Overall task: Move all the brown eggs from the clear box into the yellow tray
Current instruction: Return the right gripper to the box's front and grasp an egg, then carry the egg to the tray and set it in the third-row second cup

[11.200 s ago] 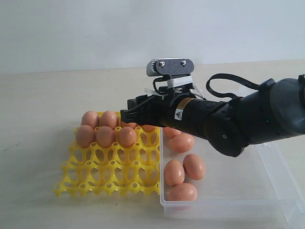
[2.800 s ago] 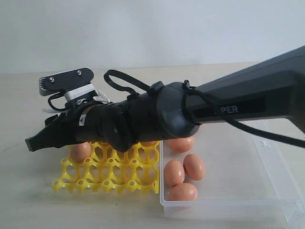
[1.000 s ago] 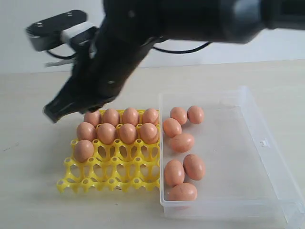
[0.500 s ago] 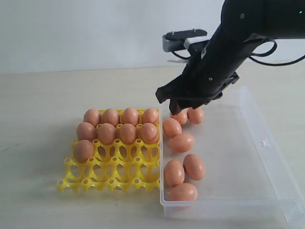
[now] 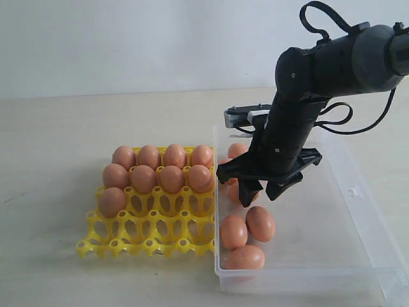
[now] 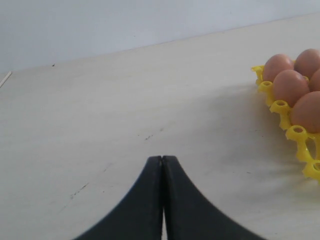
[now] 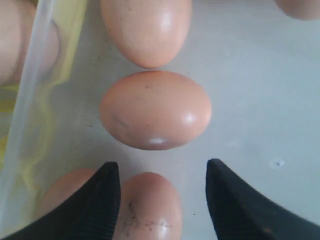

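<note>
Nine brown eggs (image 5: 171, 179) are seated in the yellow tray (image 5: 153, 240): the two rows farthest from the camera are filled, and one egg sits at the left end of the third row. The rest of the cups are open. The clear box (image 5: 300, 274) is set on the counter (image 5: 57, 147) just beside the tray's right edge. Six eggs can be made out in it, all in the half nearest the tray, some partly hidden by the arm. The right hand (image 5: 261, 194) is lowered into the box just beside the tray's right edge, jaws spread wide and nothing clamped. In the right wrist view one egg (image 7: 155, 110) lies just beyond the fingertips and another (image 7: 150, 205) sits low between the fingers (image 7: 102, 200). The left hand (image 6: 162, 200) is held over bare counter, near the tray's corner but apart from it, fingers pressed together and empty.
</note>
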Tool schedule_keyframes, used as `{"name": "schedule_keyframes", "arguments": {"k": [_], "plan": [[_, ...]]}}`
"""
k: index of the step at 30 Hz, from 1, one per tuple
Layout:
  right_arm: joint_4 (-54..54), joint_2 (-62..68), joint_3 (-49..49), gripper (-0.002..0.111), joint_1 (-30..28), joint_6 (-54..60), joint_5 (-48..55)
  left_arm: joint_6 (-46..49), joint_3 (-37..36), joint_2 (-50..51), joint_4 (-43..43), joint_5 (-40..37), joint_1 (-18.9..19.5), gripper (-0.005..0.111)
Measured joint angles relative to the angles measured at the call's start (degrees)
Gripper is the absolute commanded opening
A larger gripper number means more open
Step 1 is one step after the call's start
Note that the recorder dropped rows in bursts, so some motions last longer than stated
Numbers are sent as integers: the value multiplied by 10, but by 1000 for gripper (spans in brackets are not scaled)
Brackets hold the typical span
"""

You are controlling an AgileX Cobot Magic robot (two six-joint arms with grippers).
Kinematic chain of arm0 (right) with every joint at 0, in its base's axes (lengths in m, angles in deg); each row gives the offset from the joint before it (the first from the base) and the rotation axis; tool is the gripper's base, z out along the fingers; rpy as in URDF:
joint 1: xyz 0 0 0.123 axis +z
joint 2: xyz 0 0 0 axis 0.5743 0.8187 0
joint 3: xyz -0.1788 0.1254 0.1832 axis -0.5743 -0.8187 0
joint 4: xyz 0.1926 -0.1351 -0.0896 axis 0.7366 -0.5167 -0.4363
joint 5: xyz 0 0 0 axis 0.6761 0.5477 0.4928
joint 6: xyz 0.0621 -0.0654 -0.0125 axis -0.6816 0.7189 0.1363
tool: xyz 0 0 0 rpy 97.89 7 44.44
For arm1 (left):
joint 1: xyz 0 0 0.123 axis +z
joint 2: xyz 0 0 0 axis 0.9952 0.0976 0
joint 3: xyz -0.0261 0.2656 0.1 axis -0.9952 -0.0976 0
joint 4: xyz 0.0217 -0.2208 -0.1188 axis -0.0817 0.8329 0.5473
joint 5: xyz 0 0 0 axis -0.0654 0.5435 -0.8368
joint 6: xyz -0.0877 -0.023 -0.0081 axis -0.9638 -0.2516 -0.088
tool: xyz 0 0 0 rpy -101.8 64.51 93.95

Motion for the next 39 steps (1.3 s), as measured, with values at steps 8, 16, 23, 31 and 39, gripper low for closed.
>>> {"name": "schedule_keyframes", "arguments": {"k": [8,16,23,31,39], "plan": [[9,20,0,51,0,0,21,0,0,0,0,0,0,0],[11,20,0,51,0,11,63,0,0,0,0,0,0,0],[20,1,0,51,0,24,69,0,0,0,0,0,0,0],[22,1,0,51,0,26,70,0,0,0,0,0,0,0],[23,1,-3,51,11,26,69,0,0,0,0,0,0,0]]}}
